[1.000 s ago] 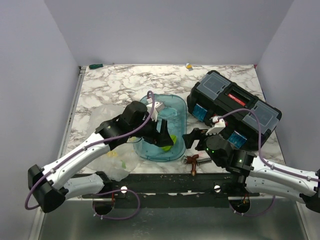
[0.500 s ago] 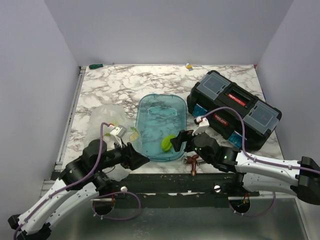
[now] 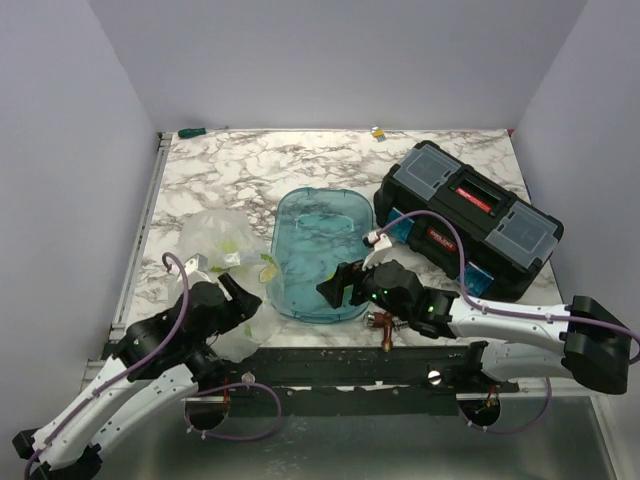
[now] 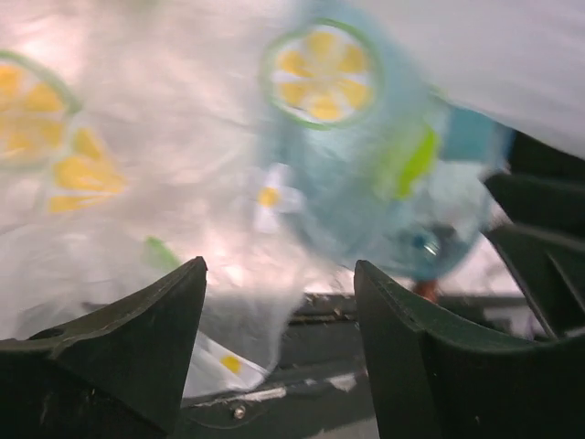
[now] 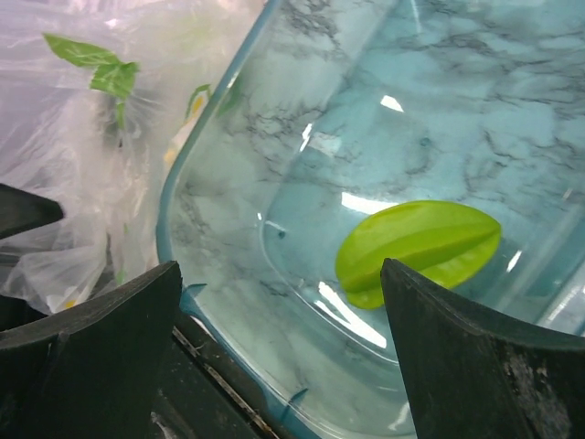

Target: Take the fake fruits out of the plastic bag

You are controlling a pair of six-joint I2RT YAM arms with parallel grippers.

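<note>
Where I'd grip: plastic bag (image 3: 212, 238), crinkled edge; thin, floppy, slippery.
Left pincer (image 4: 279, 274): released, empty.
Right pincer (image 5: 281, 267): released, empty.

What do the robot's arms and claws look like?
The left arm and right arm have white shells and chunky black joints. A thin purple cable loops along each. The left claw and right claw are black, with two thick curved fingers.

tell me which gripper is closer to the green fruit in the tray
Right. The right gripper hangs over the tray, right at the green fruit; the left gripper is outside it, at the plastic bag.
</note>
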